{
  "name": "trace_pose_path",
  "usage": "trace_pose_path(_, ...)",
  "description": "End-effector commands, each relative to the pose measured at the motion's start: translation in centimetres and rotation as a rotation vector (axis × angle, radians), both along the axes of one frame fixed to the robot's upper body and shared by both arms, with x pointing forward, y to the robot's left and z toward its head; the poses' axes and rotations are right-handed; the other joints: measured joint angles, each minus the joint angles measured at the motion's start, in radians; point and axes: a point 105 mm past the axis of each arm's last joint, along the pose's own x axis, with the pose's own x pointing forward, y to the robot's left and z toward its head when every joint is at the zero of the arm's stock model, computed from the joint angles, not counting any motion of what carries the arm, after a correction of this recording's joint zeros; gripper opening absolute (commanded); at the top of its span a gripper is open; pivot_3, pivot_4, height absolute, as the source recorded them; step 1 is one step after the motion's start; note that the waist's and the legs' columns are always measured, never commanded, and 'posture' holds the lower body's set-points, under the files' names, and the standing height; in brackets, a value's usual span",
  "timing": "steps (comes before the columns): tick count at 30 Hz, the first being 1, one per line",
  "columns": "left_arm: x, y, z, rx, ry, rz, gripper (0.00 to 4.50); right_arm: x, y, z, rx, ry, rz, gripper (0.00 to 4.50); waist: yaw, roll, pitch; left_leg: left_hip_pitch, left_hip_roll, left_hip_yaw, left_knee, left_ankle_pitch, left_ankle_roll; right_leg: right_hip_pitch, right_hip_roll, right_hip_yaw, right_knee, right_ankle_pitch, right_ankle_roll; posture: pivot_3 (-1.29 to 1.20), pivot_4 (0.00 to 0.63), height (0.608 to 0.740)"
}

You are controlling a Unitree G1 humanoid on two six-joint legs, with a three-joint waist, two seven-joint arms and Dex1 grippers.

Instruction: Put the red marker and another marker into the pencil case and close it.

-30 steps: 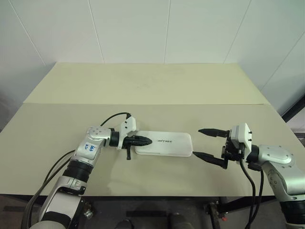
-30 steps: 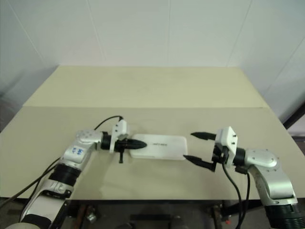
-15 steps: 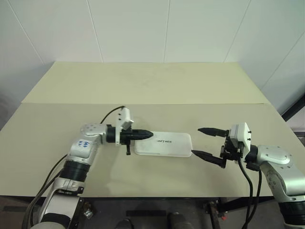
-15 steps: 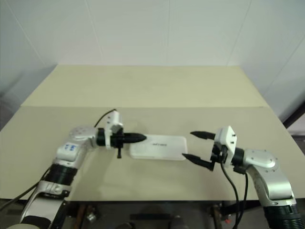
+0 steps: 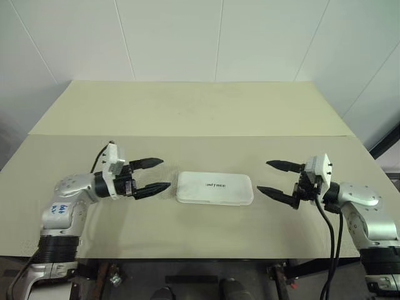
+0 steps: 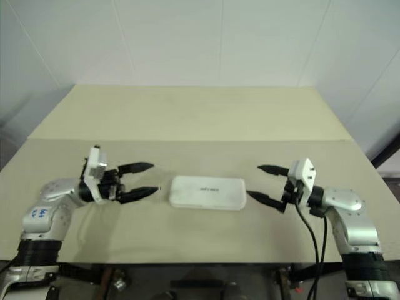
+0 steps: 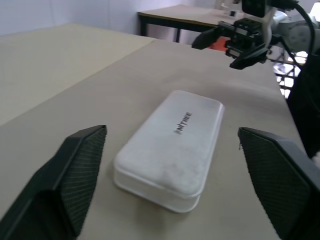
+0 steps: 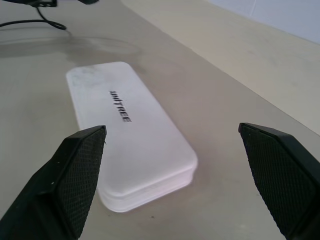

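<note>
White pencil case (image 5: 215, 188) sits shut; both pincers, left (image 5: 152, 174) & right (image 5: 275, 178), gape empty. You risk nudging it off-line.

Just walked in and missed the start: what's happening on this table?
A two-armed robot is working with a white pencil case that lies closed on the beige table. The left gripper and the right gripper both stand open, one at each end of the case, pointing toward it without touching it. Neither holds anything, and no markers lie out on the table, so the packing and closing look done.
</note>
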Motion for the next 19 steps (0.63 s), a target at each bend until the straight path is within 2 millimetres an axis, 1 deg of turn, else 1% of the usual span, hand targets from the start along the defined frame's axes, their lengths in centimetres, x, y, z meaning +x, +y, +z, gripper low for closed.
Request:
trace_pose_path(1, 0.0, 1.4, 1.2, -0.009, -0.059, 0.041, 4.46, 0.3, -1.4, 1.4, -0.020, -0.070, -0.028, 4.50, 0.000, 0.000, 0.000, 0.000, 0.000, 0.000, 0.000, 0.000, 0.000, 0.000, 0.000, 0.000, 0.000, 0.000, 0.000, 0.00, 0.150, 0.740)
trace_pose_path(3, 0.1, 1.3, 1.4, -0.006, -0.072, 0.043, 4.46, 0.6, -2.1, 1.5, -0.032, -0.079, -0.044, 4.50, 0.001, 0.000, 0.000, 0.000, 0.000, 0.000, 0.000, 0.000, 0.000, 0.000, 0.000, 0.000, 0.000, 0.000, 0.000, 0.00, 0.150, 0.740)
trace_pose_path(5, 0.1, 1.5, 1.4, 0.001, -0.087, 0.035, 4.46, 0.8, -2.2, 1.9, -0.038, -0.095, -0.054, 4.50, 0.001, 0.000, 0.000, 0.000, 0.000, 0.000, 0.000, 0.000, 0.000, 0.000, 0.000, 0.000, 0.000, 0.000, 0.000, 0.00, 0.150, 0.740)
trace_pose_path(8, 0.8, 1.2, 1.8, 0.011, -0.124, 0.039, 4.46, 1.1, -2.7, 2.8, -0.046, -0.118, -0.064, 4.50, 0.000, 0.000, 0.000, 0.000, 0.000, 0.000, -0.001, 0.000, 0.000, -0.001, 0.000, 0.000, 0.000, 0.000, 0.000, 0.00, 0.150, 0.740)
trace_pose_path(13, 2.5, 0.7, 2.9, -0.014, -0.205, 0.075, 4.46, 1.1, -2.3, 3.4, -0.059, -0.147, -0.074, 4.50, 0.000, 0.000, 0.000, 0.000, 0.000, 0.000, 0.000, 0.000, 0.000, -0.001, 0.000, 0.000, 0.000, 0.000, 0.000, 0.00, 0.150, 0.740)
trace_pose_path(19, 2.9, -0.5, 3.1, -0.078, -0.219, 0.064, 4.46, 0.5, -1.7, 3.7, -0.059, -0.146, -0.076, 4.50, 0.000, 0.000, 0.000, 0.000, 0.000, 0.000, -0.002, 0.000, 0.000, -0.001, 0.000, 0.000, 0.001, 0.000, 0.000, 0.00, 0.150, 0.740)
